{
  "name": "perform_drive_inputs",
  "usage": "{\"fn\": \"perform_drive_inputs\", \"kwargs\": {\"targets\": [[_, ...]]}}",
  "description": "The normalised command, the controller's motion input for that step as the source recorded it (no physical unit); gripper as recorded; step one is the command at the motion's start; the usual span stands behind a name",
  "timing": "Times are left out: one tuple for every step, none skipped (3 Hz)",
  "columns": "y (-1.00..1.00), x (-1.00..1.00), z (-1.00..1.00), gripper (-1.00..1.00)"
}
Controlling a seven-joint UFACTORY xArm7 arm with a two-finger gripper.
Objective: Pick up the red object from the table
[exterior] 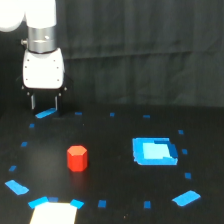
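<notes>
The block (77,158) stands upright on the tabletop (115,170), toward the exterior view's left and nearer the front edge than the back. The square patch (154,151) lies flat on the tabletop to the block's right, well apart from it. The gripper (44,103) hangs above the rear left of the tabletop, behind the block and well apart from it, fingers (33,102) pointing down. A tape strip (45,114) lies just below the fingers. A pale patch (54,213) lies at the front edge, in front of the block. Small tape marks ring the working area.
</notes>
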Motion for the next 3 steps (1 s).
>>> {"fn": "perform_drive_inputs", "kwargs": {"targets": [[-0.70,0.02,0.10,1.00],[-1.00,-0.09,0.16,0.90],[-1.00,-0.11,-0.09,1.00]]}}
